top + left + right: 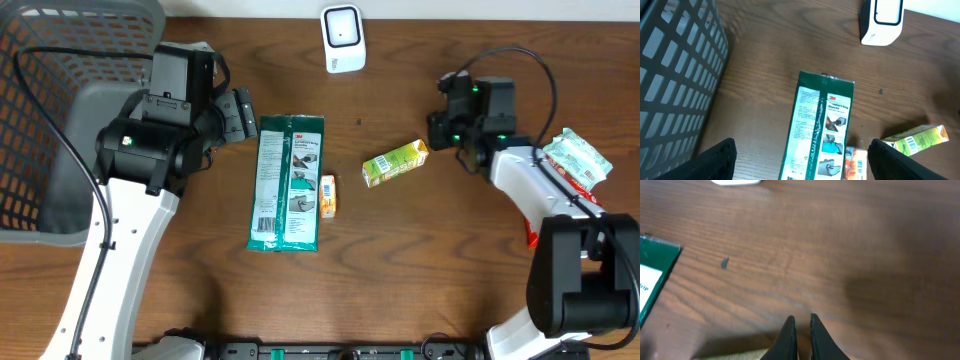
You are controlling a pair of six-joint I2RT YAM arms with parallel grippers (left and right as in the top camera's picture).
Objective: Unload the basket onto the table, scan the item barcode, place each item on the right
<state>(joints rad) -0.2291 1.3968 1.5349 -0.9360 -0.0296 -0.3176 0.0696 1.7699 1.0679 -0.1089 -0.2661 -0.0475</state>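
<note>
Carton, green and yellow, lies flat on the table a little to 3 o'clock of centre, its long axis tilted so the right end rides toward 1 o'clock. That end is just beside the right gripper, which reaches in from 3 o'clock. In the right wrist view the gripper's jaws are drawn almost together, with only a thin slit between the tips and nothing visible in it. A pale strip shows at the bottom edge of that view, but the jaws do not nip the carton.

The scanner, a white block, stands at the table's 12 o'clock edge, well apart from the carton. Bare wood lies between them, marked only by a small dark speck.

To 9 o'clock of the carton, a small orange packet lies just beside the right long edge of a green glove packet. The glove packet runs from 12 to 6 o'clock.

The left gripper hangs near the glove packet's top left corner. In the left wrist view its jaws stand wide apart, one dark finger at each lower corner, holding nothing. The glove packet shows below between them.

A grey mesh basket fills the 10 o'clock corner, near the left arm. A green and white pouch lies at the 3 o'clock edge, beside the right arm. From centre toward 6 o'clock the table is bare wood.
</note>
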